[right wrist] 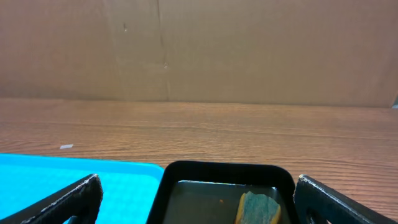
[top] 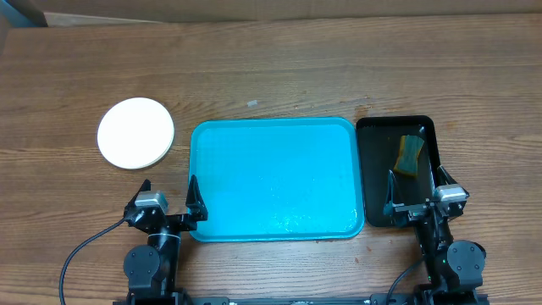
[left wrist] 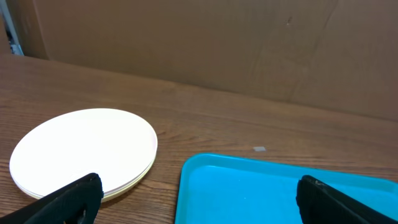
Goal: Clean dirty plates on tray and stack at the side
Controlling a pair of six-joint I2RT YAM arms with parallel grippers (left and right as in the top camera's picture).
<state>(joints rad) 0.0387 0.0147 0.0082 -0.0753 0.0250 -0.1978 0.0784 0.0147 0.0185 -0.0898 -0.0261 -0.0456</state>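
Observation:
The plates [top: 135,133] lie in one stack on the wood table, left of the turquoise tray [top: 275,178]; the top plate is white, and a pale edge shows beneath it in the left wrist view [left wrist: 84,149]. The tray [left wrist: 249,186] holds no plates. My left gripper [top: 169,196] is open and empty at the tray's near left corner. My right gripper [top: 416,193] is open and empty over the near end of the black tray [top: 396,169].
The narrow black tray [right wrist: 227,177] right of the turquoise tray holds a yellow-green sponge [top: 409,154], which also shows in the right wrist view [right wrist: 258,208]. A cardboard wall stands along the table's far edge.

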